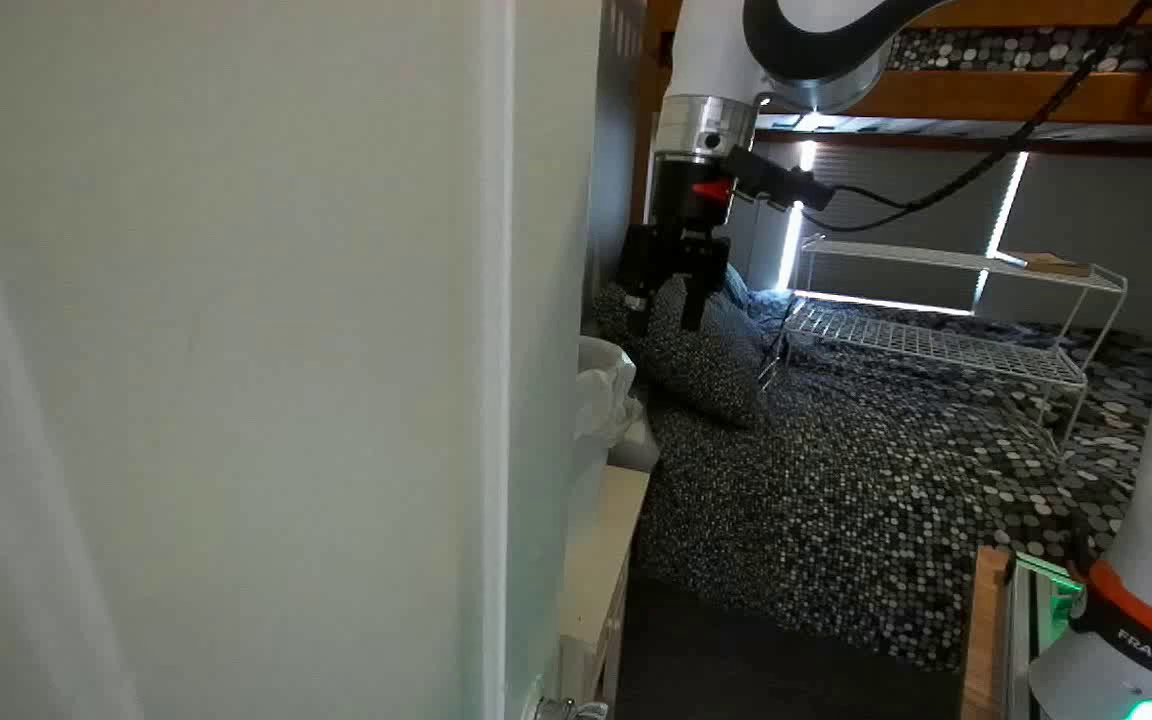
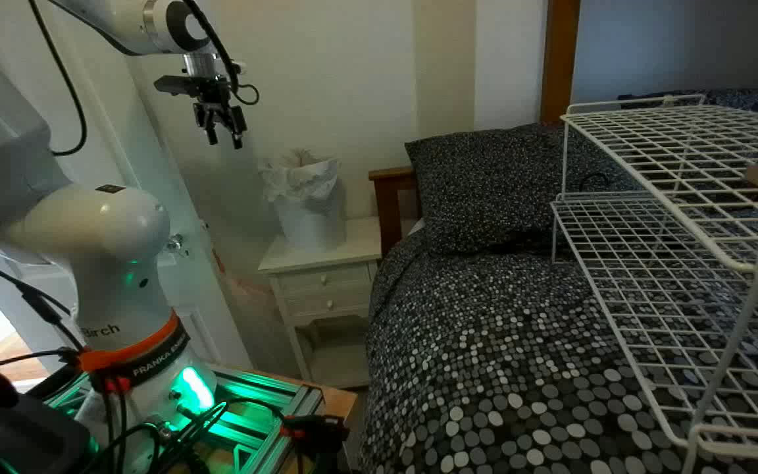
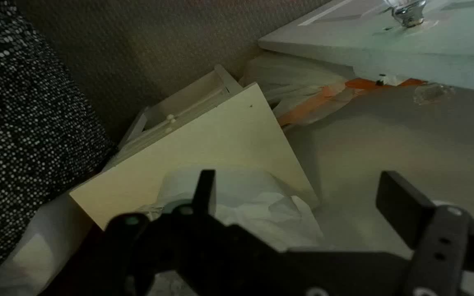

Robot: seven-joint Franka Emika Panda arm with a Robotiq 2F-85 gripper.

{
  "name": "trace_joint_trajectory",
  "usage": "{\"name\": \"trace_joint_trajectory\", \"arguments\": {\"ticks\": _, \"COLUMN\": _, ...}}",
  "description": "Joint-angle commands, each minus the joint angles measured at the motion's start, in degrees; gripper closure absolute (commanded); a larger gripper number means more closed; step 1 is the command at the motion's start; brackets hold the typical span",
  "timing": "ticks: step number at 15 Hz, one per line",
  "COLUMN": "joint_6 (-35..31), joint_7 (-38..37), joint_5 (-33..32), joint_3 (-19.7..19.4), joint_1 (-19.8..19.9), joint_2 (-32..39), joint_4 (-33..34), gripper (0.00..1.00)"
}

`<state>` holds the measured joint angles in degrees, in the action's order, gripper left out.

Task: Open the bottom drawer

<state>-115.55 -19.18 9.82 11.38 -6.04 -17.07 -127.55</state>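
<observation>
The bottom drawer [image 2: 349,302] is the lower of two drawers in a small white nightstand [image 2: 272,261]. It has a small round knob [image 2: 329,305] and looks shut. In the wrist view the nightstand top [image 3: 237,131] is seen from above; the drawer fronts are steeply foreshortened, with small knobs [image 3: 170,118] beyond the top edge. In an exterior view the nightstand [image 1: 611,515] is partly hidden by the door. My gripper [image 2: 226,139] is open and empty, high in the air, above and apart from the nightstand. It shows also in an exterior view [image 1: 666,318] and the wrist view [image 3: 298,181].
A white bin [image 2: 313,220] with a bag liner stands on the nightstand. A door [image 2: 185,263] with a glass knob is beside it. The bed [image 2: 458,329], with a dark pillow [image 2: 484,191], adjoins the other side. A white wire rack [image 2: 649,197] stands on the bed.
</observation>
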Motion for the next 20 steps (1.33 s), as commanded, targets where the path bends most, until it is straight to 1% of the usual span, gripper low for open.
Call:
{"name": "trace_joint_trajectory", "arguments": {"ticks": 1, "joint_6": 0.1, "joint_7": -0.1, "joint_5": -0.1, "joint_3": -0.3, "joint_1": -0.3, "joint_2": 0.0, "joint_4": 0.1, "gripper": 0.0}}
{"name": "trace_joint_trajectory", "arguments": {"ticks": 4, "joint_6": 0.1, "joint_7": -0.1, "joint_5": -0.1, "joint_3": -0.3, "joint_1": -0.3, "joint_2": 0.0, "joint_4": 0.1, "gripper": 0.0}}
{"name": "trace_joint_trajectory", "arguments": {"ticks": 5, "joint_6": -1.9, "joint_7": 1.8, "joint_5": -2.3, "joint_3": -0.2, "joint_1": -0.1, "joint_2": 0.6, "joint_4": -0.4, "gripper": 0.0}}
{"name": "trace_joint_trajectory", "arguments": {"ticks": 6, "joint_6": -1.8, "joint_7": 3.5, "joint_5": -4.4, "joint_3": -0.2, "joint_1": 0.1, "joint_2": 1.2, "joint_4": -1.5, "gripper": 0.0}}
{"name": "trace_joint_trajectory", "arguments": {"ticks": 7, "joint_6": -3.6, "joint_7": 3.1, "joint_5": -8.1, "joint_3": 0.0, "joint_1": 0.9, "joint_2": 1.1, "joint_4": -3.6, "gripper": 0.0}}
{"name": "trace_joint_trajectory", "arguments": {"ticks": 9, "joint_6": -4.2, "joint_7": 2.1, "joint_5": -13.7, "joint_3": -0.3, "joint_1": 2.0, "joint_2": 1.0, "joint_4": -7.1, "gripper": 0.0}}
{"name": "trace_joint_trajectory", "arguments": {"ticks": 12, "joint_6": -6.4, "joint_7": 3.7, "joint_5": -18.8, "joint_3": -1.7, "joint_1": 2.8, "joint_2": 1.2, "joint_4": -13.5, "gripper": 0.0}}
{"name": "trace_joint_trajectory", "arguments": {"ticks": 14, "joint_6": -9.5, "joint_7": 4.2, "joint_5": -20.6, "joint_3": -2.5, "joint_1": 3.2, "joint_2": 2.0, "joint_4": -17.1, "gripper": 0.0}}
{"name": "trace_joint_trajectory", "arguments": {"ticks": 17, "joint_6": -16.1, "joint_7": 6.2, "joint_5": -23.5, "joint_3": -4.2, "joint_1": 4.3, "joint_2": 3.8, "joint_4": -22.3, "gripper": 0.0}}
{"name": "trace_joint_trajectory", "arguments": {"ticks": 19, "joint_6": -20.3, "joint_7": 9.8, "joint_5": -22.8, "joint_3": -6.2, "joint_1": 5.0, "joint_2": 5.6, "joint_4": -25.0, "gripper": 0.0}}
{"name": "trace_joint_trajectory", "arguments": {"ticks": 20, "joint_6": -21.8, "joint_7": 13.6, "joint_5": -20.3, "joint_3": -7.7, "joint_1": 4.9, "joint_2": 6.5, "joint_4": -26.0, "gripper": 0.0}}
